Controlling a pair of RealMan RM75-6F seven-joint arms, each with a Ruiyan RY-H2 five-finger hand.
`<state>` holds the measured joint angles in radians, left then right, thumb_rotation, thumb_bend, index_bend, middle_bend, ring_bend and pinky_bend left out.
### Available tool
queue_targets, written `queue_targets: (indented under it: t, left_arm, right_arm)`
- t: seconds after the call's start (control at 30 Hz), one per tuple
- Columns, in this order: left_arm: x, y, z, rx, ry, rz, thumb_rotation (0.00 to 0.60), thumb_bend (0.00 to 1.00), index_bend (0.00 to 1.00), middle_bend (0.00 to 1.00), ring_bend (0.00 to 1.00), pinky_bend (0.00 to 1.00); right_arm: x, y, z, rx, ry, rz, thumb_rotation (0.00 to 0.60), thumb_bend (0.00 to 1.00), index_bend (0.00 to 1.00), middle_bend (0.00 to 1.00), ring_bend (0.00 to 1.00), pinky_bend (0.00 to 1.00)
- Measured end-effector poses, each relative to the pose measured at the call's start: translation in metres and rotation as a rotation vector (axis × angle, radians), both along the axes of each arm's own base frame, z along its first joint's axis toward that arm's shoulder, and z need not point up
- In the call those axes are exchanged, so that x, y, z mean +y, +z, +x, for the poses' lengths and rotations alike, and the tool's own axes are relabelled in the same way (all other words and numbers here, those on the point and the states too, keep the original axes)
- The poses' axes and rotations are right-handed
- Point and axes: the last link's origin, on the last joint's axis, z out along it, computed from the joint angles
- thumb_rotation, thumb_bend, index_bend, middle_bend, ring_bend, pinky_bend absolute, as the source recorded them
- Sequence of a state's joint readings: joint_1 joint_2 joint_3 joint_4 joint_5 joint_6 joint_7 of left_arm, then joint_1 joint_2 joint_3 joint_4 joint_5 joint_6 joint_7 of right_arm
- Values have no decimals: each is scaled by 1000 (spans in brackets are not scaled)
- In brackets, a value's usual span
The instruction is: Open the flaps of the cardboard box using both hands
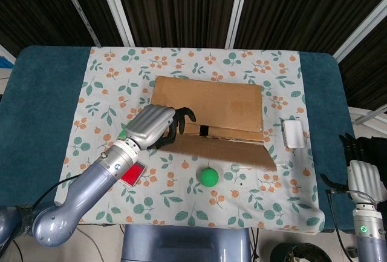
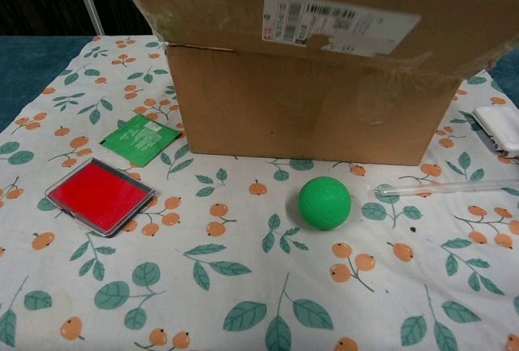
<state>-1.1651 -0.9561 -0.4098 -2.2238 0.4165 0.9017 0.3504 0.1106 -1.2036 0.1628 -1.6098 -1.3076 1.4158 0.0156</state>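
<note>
The cardboard box (image 1: 208, 101) stands mid-table; the chest view shows its front wall (image 2: 308, 116). Its near flap (image 1: 227, 148) is swung out toward me and overhangs the front wall, its label side (image 2: 340, 23) facing down and forward. My left hand (image 1: 156, 127) pushes against that flap's inner side at its left end, dark fingers curled. The far flap lies flat on top of the box. My right hand (image 1: 364, 179) hangs off the table's right edge, low and far from the box, fingers apart and holding nothing. Neither hand shows in the chest view.
In front of the box lie a green ball (image 2: 324, 203), a red flat case (image 2: 99, 194), a green packet (image 2: 140, 139) and a clear tube (image 2: 446, 188). A white object (image 1: 294, 134) sits at the box's right side on the floral cloth (image 1: 109, 68).
</note>
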Motion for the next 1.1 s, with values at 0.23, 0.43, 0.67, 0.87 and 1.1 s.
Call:
queue_targets:
  t: [0.23, 0.43, 0.67, 0.87, 1.1]
  left_arm:
    - [-1, 9, -16, -11, -5, 81, 600, 442, 149, 245, 180, 281]
    - [4, 21, -48, 43, -30, 284, 600, 264, 49, 64, 19, 76]
    - [-4, 27, -128, 184, -26, 542, 600, 196, 0, 0, 0, 18]
    - [-33, 25, -209, 280, 49, 657, 600, 143, 0, 0, 0, 12]
    - [-59, 23, -269, 324, 134, 712, 600, 142, 0, 0, 0, 0]
  right_arm:
    - [0, 0, 0, 3, -5, -1, 600, 240, 0, 0, 0, 229]
    - [-1, 0, 2, 16, -2, -1, 600, 240, 0, 0, 0, 229]
    - [-6, 2, 11, 51, 20, -4, 600, 240, 0, 0, 0, 229]
    - [-22, 5, 30, 81, 65, -14, 600, 239, 0, 0, 0, 229]
    - [-49, 3, 63, 99, 156, -18, 600, 240, 0, 0, 0, 229]
